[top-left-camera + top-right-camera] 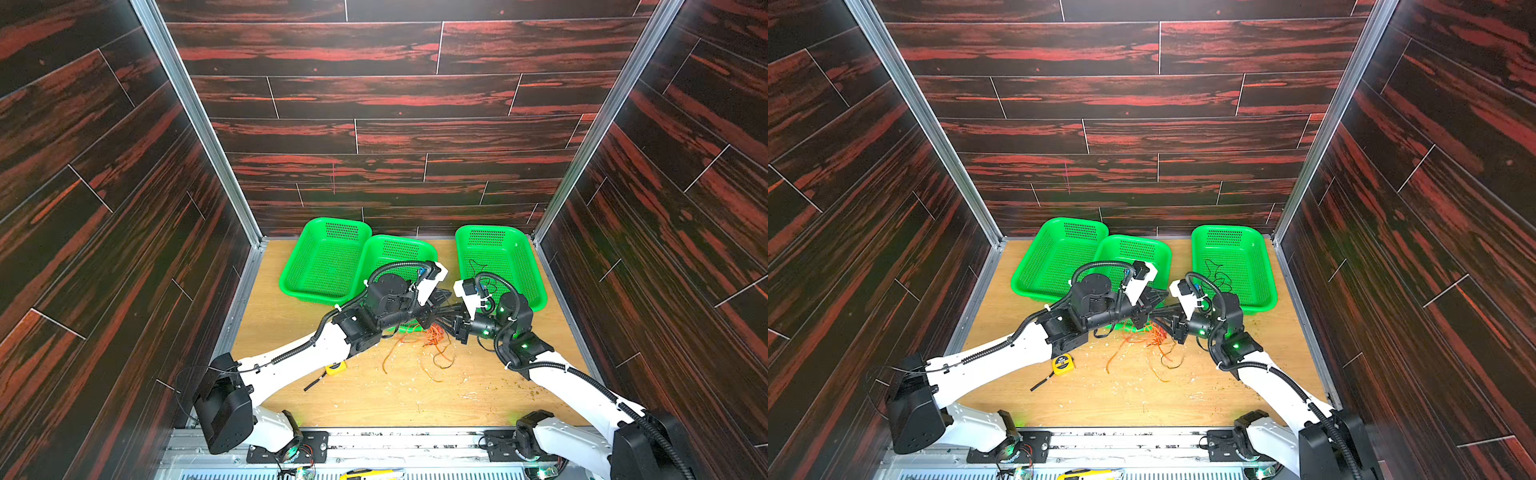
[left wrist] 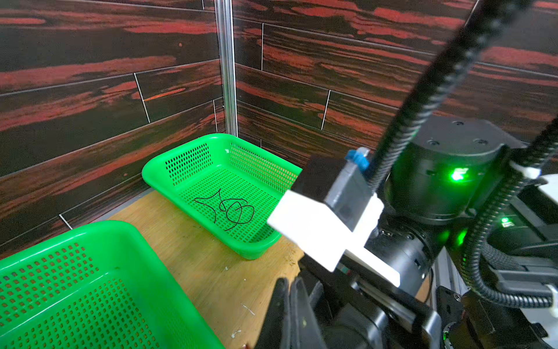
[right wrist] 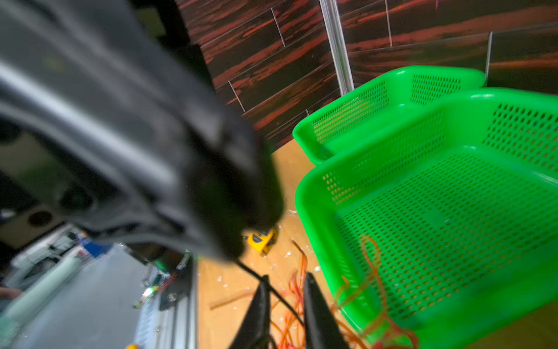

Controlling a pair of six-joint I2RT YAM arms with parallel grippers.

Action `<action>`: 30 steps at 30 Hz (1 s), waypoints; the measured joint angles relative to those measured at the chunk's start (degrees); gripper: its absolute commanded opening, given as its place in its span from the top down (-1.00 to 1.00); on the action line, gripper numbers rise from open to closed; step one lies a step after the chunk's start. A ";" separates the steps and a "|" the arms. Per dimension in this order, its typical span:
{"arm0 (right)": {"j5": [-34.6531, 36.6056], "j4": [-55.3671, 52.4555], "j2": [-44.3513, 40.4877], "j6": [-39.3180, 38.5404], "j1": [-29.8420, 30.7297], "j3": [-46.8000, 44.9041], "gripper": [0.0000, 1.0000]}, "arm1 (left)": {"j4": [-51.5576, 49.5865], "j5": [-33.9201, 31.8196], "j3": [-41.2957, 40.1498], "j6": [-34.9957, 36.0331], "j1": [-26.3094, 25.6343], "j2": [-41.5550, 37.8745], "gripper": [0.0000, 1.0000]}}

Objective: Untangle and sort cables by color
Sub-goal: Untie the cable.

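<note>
A thin black cable [image 3: 273, 291] comes out of the tip of my left gripper [image 3: 240, 249], whose fingers [image 2: 282, 308] are pressed together on it. It slants down through my right gripper [image 3: 287, 276]. My right fingers stand a little apart on either side of that cable, with a narrow gap showing between them.

Under both grippers a tangle of thin orange cables [image 1: 432, 334] lies on the light wooden tabletop [image 1: 374, 399], just in front of the middle green perforated plastic basket [image 1: 399, 249]. A few orange strands hang over that basket's near rim and reach inside, and loose ends trail out across the wood toward my bases.

A second black cable [image 2: 232, 210] lies curled on the floor of the right green basket [image 1: 486, 227], well apart from the tangle. The left green basket [image 1: 336, 220] sits against the middle one. A yellow tape measure [image 1: 1063, 364] lies on the table just beside my left forearm, near the orange strands.
</note>
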 measured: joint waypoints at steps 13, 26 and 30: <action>1.03 0.57 -0.07 -0.15 0.02 0.00 1.00 | -1.20 -5.05 -1.81 -0.61 1.05 -4.26 -0.97; -0.98 -2.16 -0.11 0.11 0.02 1.84 1.00 | -8.31 -12.44 -14.69 1.84 5.16 -21.00 -0.81; -2.27 -4.15 -0.11 0.11 0.02 4.07 1.00 | -9.73 -12.11 -19.93 2.95 5.49 -21.33 -0.71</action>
